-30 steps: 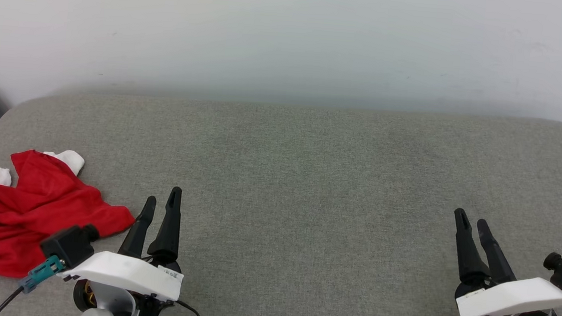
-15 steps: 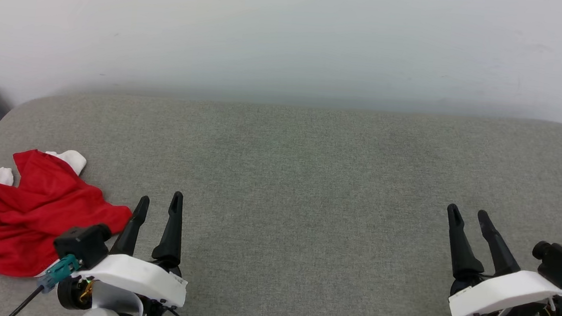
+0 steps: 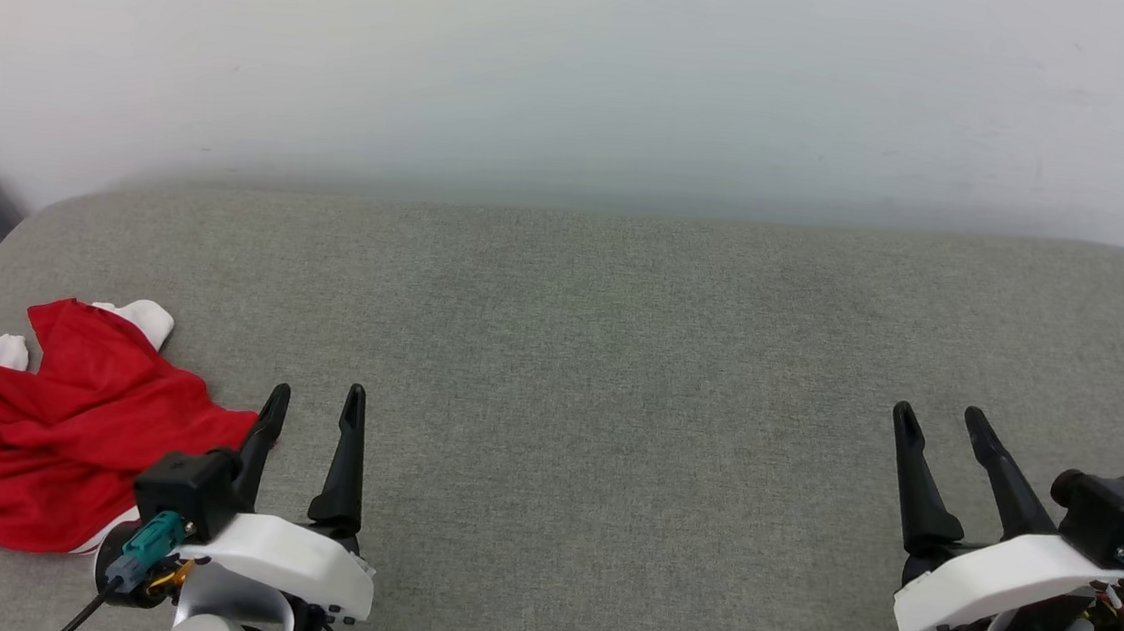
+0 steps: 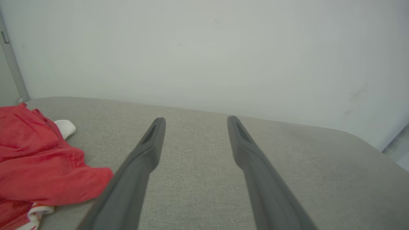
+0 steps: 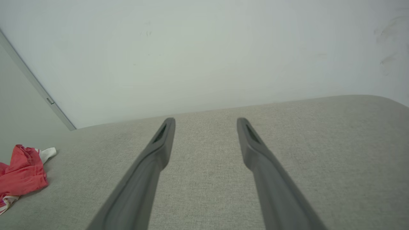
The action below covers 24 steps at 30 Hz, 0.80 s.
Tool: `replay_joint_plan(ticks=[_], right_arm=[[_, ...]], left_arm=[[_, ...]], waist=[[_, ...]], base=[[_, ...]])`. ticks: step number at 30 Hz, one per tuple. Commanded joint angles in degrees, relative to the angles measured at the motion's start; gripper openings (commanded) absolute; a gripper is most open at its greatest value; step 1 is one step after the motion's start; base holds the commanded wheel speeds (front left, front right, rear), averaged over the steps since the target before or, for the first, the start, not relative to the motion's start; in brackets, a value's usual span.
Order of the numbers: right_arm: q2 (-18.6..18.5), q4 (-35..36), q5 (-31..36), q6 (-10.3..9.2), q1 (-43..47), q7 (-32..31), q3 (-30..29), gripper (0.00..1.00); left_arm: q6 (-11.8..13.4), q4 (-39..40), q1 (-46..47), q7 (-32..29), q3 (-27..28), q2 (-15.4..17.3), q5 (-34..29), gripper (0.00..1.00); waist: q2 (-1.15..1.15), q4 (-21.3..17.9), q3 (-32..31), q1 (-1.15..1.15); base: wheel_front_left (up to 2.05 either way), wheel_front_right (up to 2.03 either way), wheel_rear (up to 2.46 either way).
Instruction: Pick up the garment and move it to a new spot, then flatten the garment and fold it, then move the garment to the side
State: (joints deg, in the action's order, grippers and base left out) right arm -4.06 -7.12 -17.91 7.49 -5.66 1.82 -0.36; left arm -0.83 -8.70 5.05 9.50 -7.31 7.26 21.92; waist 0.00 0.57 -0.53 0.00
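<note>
At the far left of the grey woven upholstered surface (image 3: 620, 340), the crumpled red jersey T-shirt with white sleeves (image 3: 42, 425) lies in a heap. Its nearest red fold is just beside the outer finger of the left gripper (image 3: 316, 394); whether they touch cannot be told. That gripper's dark fingers are spread wide and empty. The right gripper (image 3: 938, 413), well apart from the shirt, is likewise spread wide, holding nothing.

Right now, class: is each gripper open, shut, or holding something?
Left gripper: open, holding nothing, close beside the shirt.
Right gripper: open, holding nothing.
</note>
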Motion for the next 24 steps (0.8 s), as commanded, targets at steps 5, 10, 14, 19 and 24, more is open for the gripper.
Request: replay_joint_plan(ticks=[5,10,14,19,24], right_arm=[[0.4,1.6,4.8,0.00,0.3,0.2,-0.1,1.00],[0.6,2.1,7.1,0.00,0.7,0.2,-0.2,1.00],[0.8,2.7,9.1,0.00,0.9,0.2,-0.6,1.00],[1.1,3.3,11.4,0.00,1.5,0.3,-0.9,1.00],[1.2,3.9,13.1,-0.01,1.8,0.6,-1.3,1.00]], left_arm=[[1.1,0.4,0.9,1.2,-0.9,1.2,-3.9,1.00],[1.7,0.2,0.8,1.8,-1.2,1.5,-5.7,1.00],[2.0,0.3,0.9,2.3,-1.5,1.7,-7.2,1.00],[2.4,0.1,0.8,2.9,-1.8,2.0,-9.2,1.00],[2.5,-0.3,0.8,3.5,-1.7,1.8,-10.6,1.00]], waist=[[0.00,-0.2,-0.1,0.00],[0.00,-0.3,-0.2,0.00],[0.00,-0.4,-0.2,0.00],[0.00,-0.5,-0.2,0.00],[0.00,-0.5,-0.3,0.00]], base=[[0.00,0.00,0.00],[0.00,0.00,0.00],[0.00,0.00,0.00],[0.00,0.00,0.00],[0.00,0.00,0.00]])
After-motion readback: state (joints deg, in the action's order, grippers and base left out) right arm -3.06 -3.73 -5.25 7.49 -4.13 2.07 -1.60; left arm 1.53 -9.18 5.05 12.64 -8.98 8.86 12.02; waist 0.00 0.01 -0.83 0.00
